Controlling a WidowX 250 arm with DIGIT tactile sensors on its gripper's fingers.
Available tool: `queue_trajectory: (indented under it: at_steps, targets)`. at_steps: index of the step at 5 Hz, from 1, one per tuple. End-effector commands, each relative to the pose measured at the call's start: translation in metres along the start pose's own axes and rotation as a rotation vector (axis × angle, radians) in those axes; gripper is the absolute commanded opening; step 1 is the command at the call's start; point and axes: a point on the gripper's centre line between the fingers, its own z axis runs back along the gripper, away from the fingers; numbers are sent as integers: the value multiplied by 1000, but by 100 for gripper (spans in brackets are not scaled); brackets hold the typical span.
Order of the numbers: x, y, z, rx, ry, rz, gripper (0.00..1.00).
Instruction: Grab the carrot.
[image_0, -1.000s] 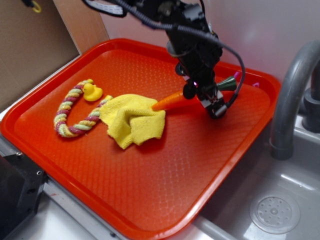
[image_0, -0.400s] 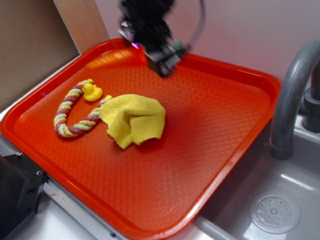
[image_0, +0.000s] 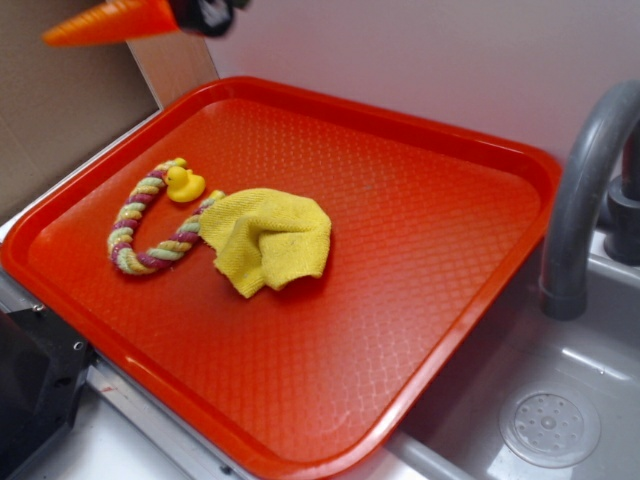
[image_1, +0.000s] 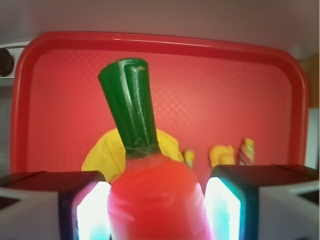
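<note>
Fingers (image_1: 80, 210) clamp the carrot (image_1: 155, 200) on both sides, its green stem jutting out ahead of them. High above the red tray's (image_0: 420, 260) far left corner, its orange tip points left, well clear of the yellow cloth (image_0: 268, 240), rope toy (image_0: 140, 215) and duck (image_0: 183, 183).

Orange carrot (image_1: 155, 200) with a ribbed dark green stem; red tray (image_0: 420, 200) with a diamond texture; yellow cloth (image_0: 268, 240); yellow duck (image_0: 183, 184); pink-green-yellow rope (image_0: 135, 225).

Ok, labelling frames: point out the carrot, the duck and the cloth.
carrot (image_1: 157, 200): wrist view, orange body.
duck (image_0: 184, 184): exterior view, its body.
cloth (image_0: 268, 240): exterior view, middle fold.
</note>
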Motion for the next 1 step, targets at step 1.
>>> queue_trajectory:
  at_steps: [1]
  targets:
    - [-9,-3,18,-1,-129,117,0]
